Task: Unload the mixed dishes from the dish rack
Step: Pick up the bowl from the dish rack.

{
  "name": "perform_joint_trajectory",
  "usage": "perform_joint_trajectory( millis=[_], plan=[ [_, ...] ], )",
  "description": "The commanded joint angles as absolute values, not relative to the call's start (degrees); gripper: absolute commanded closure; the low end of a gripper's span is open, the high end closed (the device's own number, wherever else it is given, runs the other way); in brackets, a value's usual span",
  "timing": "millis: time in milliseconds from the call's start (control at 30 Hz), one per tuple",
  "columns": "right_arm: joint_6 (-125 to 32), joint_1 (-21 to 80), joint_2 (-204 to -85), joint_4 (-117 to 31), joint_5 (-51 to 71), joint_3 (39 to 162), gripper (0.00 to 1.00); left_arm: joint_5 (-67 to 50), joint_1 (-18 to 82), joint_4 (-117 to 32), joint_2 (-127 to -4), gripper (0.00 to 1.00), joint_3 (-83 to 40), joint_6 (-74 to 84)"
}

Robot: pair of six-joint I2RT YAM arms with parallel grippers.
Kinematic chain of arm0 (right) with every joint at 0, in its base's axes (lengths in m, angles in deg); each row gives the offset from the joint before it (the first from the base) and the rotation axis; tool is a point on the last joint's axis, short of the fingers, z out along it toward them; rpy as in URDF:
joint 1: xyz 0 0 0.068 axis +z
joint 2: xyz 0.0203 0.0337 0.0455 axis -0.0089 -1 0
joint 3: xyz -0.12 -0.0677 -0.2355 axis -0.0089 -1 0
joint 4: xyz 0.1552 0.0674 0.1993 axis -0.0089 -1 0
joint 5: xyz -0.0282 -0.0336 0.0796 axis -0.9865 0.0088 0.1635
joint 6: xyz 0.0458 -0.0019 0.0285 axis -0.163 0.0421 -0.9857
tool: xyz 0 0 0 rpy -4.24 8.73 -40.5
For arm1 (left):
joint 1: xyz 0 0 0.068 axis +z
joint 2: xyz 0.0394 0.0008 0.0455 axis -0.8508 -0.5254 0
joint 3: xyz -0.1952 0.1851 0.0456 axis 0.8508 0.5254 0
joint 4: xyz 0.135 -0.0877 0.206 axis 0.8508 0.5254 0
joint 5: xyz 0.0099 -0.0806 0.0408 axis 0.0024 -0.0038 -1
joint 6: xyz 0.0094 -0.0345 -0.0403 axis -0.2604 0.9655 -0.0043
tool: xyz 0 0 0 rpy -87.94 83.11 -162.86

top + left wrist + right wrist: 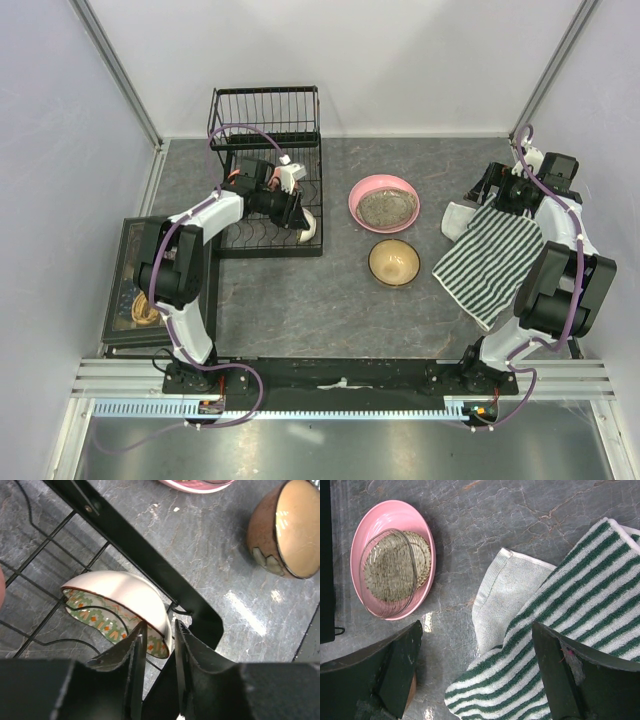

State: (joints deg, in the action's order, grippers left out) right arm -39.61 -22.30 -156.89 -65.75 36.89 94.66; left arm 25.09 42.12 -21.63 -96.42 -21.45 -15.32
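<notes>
Grey table (pixel 300 300), white bowl (pixel 120 592) at rack (pixel 140 555) edge, left jaws closing on rim

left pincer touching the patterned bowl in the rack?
Touching. Left wrist view: the left pincer straddles the rim of the small white patterned bowl, one finger on the patterned inside, the other against the white outside.

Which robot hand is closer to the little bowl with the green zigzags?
The left. The left gripper is closing on the little bowl's rim, inside the rack. The right gripper hangs open far off on the other side, above the striped cloth.
</notes>
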Motion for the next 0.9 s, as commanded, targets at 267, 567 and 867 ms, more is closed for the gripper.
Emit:
perform_joint_trajectory(
  millis=[267, 567, 867],
  plan=[
    [-38.24, -22.25, -157.77, -65.16, 36.43, 95.32, 0.02, 30.77, 43.36, -24.20, -97.02, 0.86, -23.60, -12.41],
    [-38.15, -22.25, -157.86, -65.25, 36.25, 95.32, 0.02, 33.58, 44.33, -25.34, -97.02, 0.98, -23.42, -11.00],
    [-38.07, -22.25, -158.03, -65.34, 36.34, 95.41, 0.02, 36.30, 46.00, -28.07, -94.73, 0.99, -21.93, -9.34]
  ],
)
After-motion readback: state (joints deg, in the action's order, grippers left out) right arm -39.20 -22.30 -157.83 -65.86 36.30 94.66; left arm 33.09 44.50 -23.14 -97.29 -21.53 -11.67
